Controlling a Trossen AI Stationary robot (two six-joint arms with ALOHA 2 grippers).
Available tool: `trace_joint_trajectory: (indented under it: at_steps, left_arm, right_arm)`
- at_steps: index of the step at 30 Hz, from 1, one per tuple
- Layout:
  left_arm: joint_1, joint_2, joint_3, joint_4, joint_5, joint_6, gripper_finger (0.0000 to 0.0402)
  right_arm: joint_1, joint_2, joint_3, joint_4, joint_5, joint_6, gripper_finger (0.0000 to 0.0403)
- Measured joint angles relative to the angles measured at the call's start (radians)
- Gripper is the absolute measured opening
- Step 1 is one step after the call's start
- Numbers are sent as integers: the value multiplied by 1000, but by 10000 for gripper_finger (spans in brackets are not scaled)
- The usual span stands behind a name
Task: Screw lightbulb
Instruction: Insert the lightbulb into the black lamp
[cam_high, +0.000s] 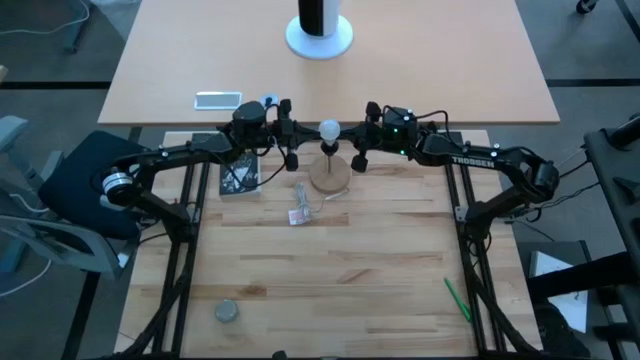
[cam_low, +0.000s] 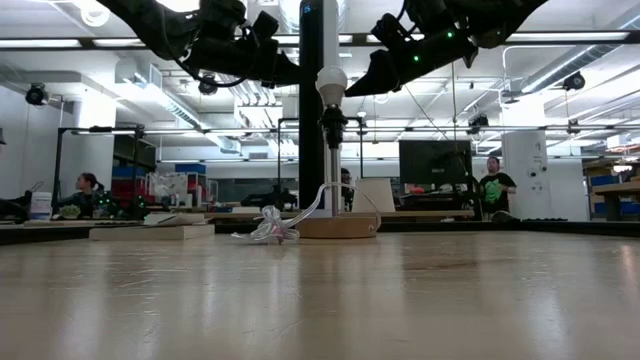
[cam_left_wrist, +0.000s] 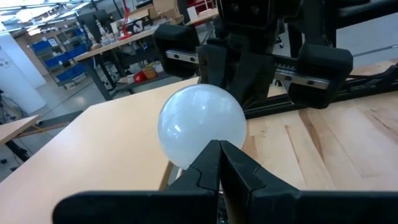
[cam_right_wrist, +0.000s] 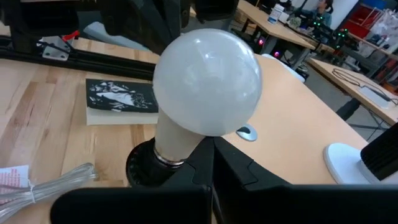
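The white frosted lightbulb (cam_high: 329, 129) sits upright with its pale base in the black socket (cam_right_wrist: 143, 165). The socket stands on a thin stem over the round wooden disc (cam_high: 330, 178). My left gripper (cam_high: 303, 134) is shut, level with the globe on the bulb's left side; its tips point at the globe (cam_left_wrist: 199, 124). My right gripper (cam_high: 353, 136) is shut, level on the bulb's right side; its tips point at the globe's underside (cam_right_wrist: 208, 81). Both hang well above the table in the low view, either side of the bulb (cam_low: 331, 80). My left gripper's shut fingertips (cam_left_wrist: 214, 155) come level from the table's left up to the globe's lower part; I cannot tell whether they touch it. My right gripper's shut fingertips (cam_right_wrist: 214, 152) come level from the table's right up to where the globe narrows; I cannot tell whether they touch it.
A black-and-white card (cam_high: 238, 177) lies left of the disc. A tied bundle of clear cord (cam_low: 270, 225) with a white tag lies in front of it. A grey round thing (cam_high: 227, 312) and a green pen (cam_high: 457, 298) lie near the front edge. A black column on a white base (cam_high: 320, 35) stands far behind.
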Motion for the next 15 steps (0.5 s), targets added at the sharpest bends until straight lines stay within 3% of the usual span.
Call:
trace_joint_trajectory:
  at_steps: [15]
  left_arm:
    - [0, 0, -1, -2, 0, -3, 0]
  right_arm:
    - [6, -17, 0, -33, 3, 17, 0]
